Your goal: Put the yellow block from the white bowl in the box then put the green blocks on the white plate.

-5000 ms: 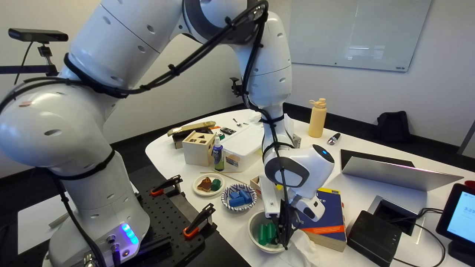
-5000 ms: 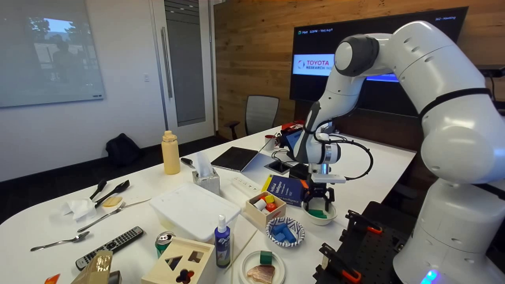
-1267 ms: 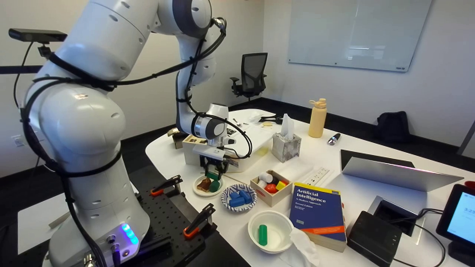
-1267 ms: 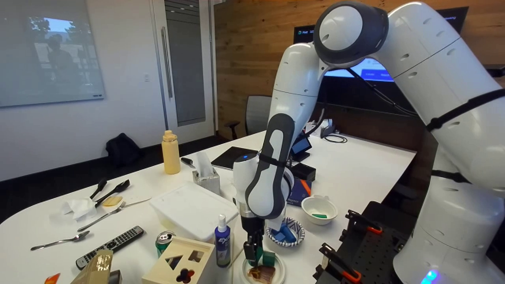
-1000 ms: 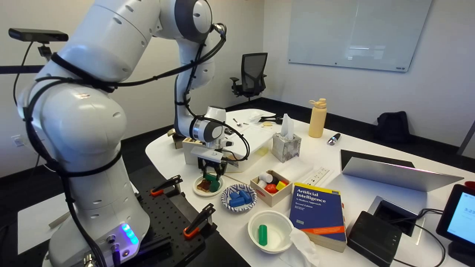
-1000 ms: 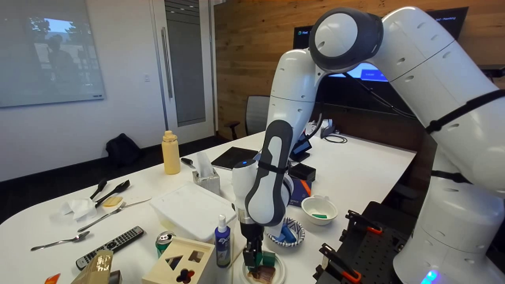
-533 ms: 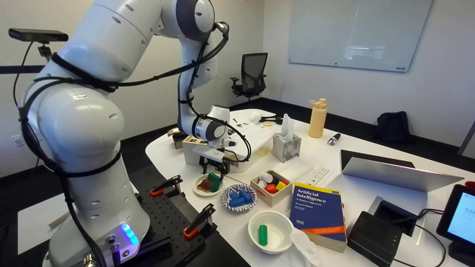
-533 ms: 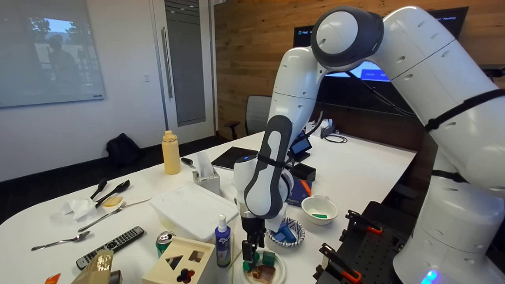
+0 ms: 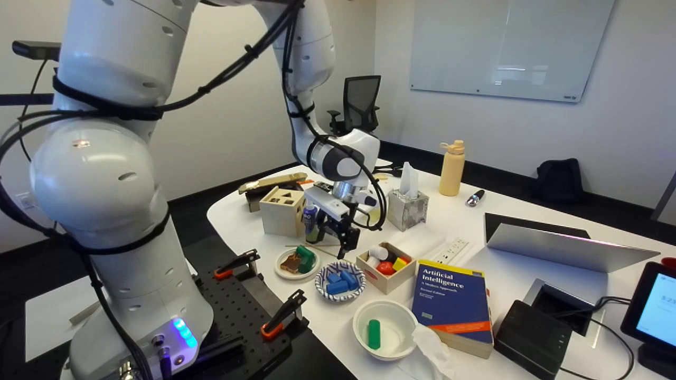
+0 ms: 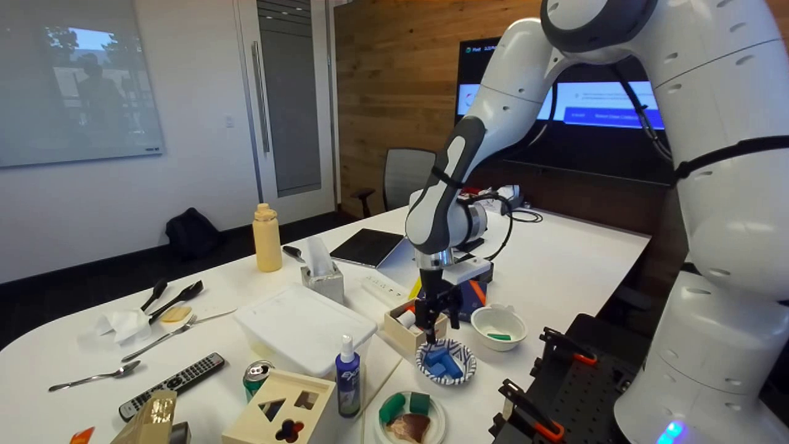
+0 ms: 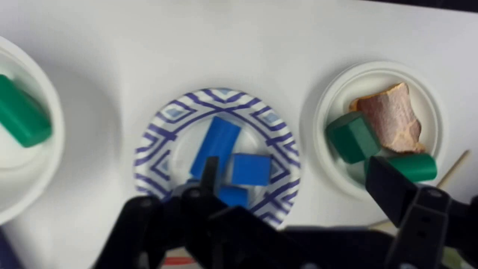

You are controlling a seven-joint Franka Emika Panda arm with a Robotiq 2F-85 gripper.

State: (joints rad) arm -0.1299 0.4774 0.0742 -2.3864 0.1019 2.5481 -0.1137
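The wooden box [image 9: 388,282] holds the yellow block [image 9: 400,264] among other coloured pieces. The white bowl [image 9: 396,335] has one green block [image 9: 374,334] lying in it; this block also shows in the wrist view [image 11: 22,112]. The white plate [image 10: 439,425] bears a green cylinder [image 10: 392,407], a darker green block [image 10: 419,404] and a brown toy food piece [image 11: 392,116]. My gripper [image 9: 332,244] is open and empty, in the air above the patterned bowl's far side, between plate and box. In the wrist view its fingers [image 11: 295,164] are wide apart.
The patterned bowl [image 9: 323,293] holds several blue blocks. A spray bottle [image 10: 347,376], a wooden shape sorter [image 10: 277,407] and a lidded plastic container [image 10: 302,330] stand near the plate. A thick book [image 9: 449,301] lies beside the white bowl. Black clamps [image 9: 285,311] edge the table.
My gripper took one green block out of the white bowl, carried it to the plate and let it go there. It has since risen and moved away towards the patterned bowl and box.
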